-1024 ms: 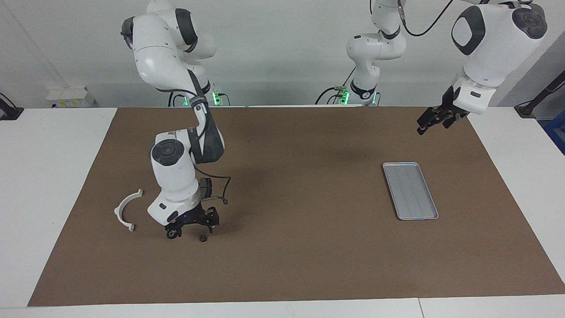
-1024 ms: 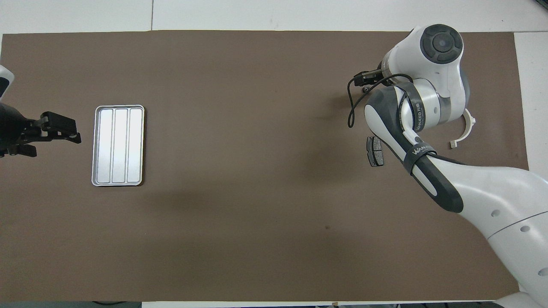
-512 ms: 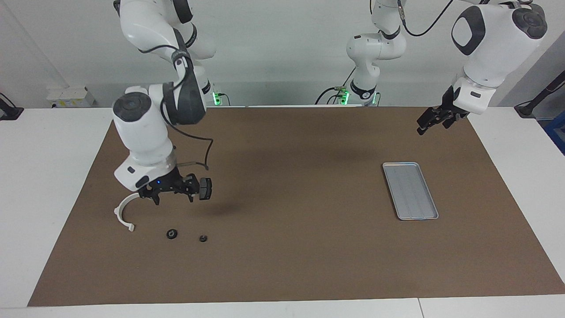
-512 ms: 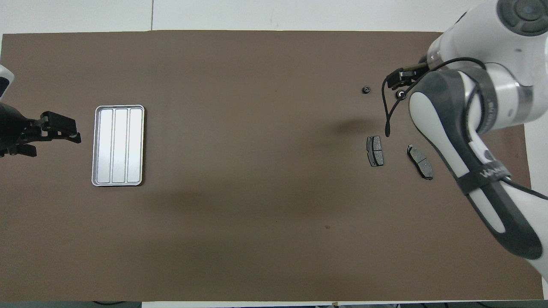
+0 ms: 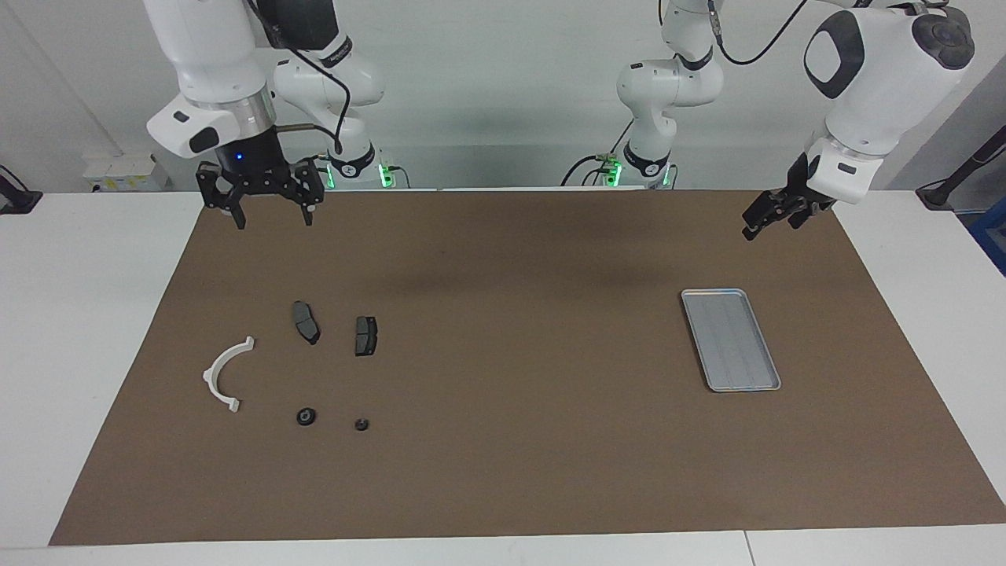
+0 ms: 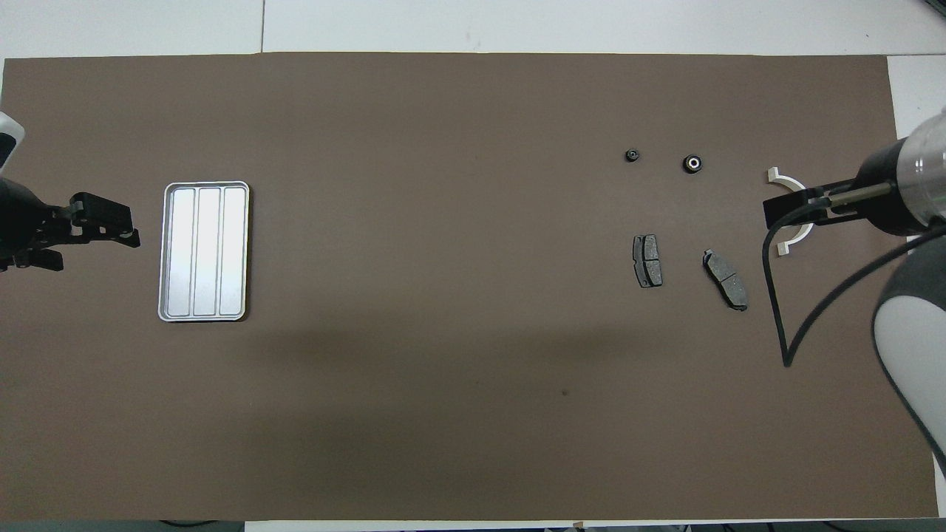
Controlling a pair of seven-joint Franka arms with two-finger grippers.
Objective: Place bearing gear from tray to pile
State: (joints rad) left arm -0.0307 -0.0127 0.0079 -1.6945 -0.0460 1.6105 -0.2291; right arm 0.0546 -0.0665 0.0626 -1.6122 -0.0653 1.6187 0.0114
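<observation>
The bearing gear, a small dark round part with a pale centre seen from overhead, lies flat on the brown mat toward the right arm's end of the table; being round, it shows no long axis, and its hole faces up. Just beside it, toward the left arm's end, sits a smaller dark round part. Both lie farther from the robots than the two dark grey brake pads, whose long axes run roughly away from the robots, one slightly slanted. The white half-ring bracket rests near the mat's edge with its open side turned toward the gear and pads. These parts form the pile, spread loosely and not touching one another. The tray lies well apart, toward the left arm's end, with nothing on it, its long axis and ridges running away from the robots. The right gripper hangs high above the right arm's end of the mat, fingers pointing down, spread wide and holding nothing. The left gripper hovers over the left arm's end of the mat near the tray, waiting, released and holding nothing.
</observation>
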